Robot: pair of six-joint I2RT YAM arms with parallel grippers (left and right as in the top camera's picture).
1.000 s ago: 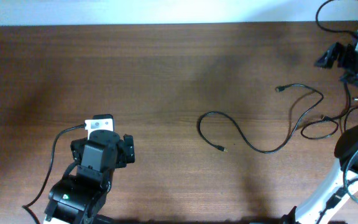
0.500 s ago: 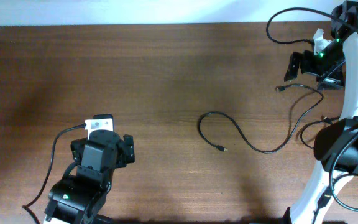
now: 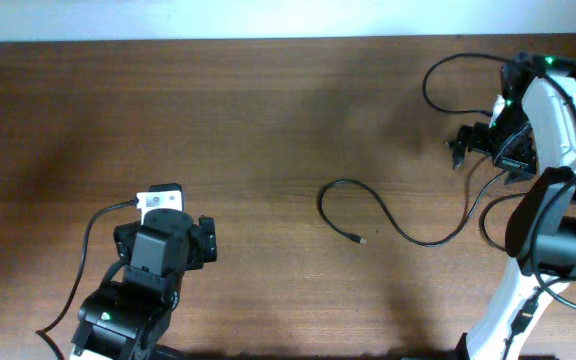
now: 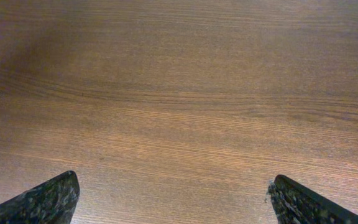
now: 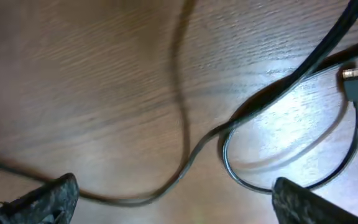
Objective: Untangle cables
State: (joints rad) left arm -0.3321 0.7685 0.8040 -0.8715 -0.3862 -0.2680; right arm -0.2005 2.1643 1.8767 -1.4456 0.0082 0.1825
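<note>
Plainly, little looks done: the right gripper [image 5: 173,190], jaws apart and empty, hovers just above the crossed cables [image 5: 357,86], while the left gripper [image 4: 173,194], likewise spread, holds nothing well away from them.

At the table's [image 3: 268,120] near-left corner: left arm [image 3: 150,265], black and boxy, white square patch on top, green light low down, thin black lead looping off its side. Along the table's right edge: right arm [image 3: 558,130] — white links, black joints, green light. Fingertips [image 4: 45,198] dark, speckled — possibly carbon weave.
</note>
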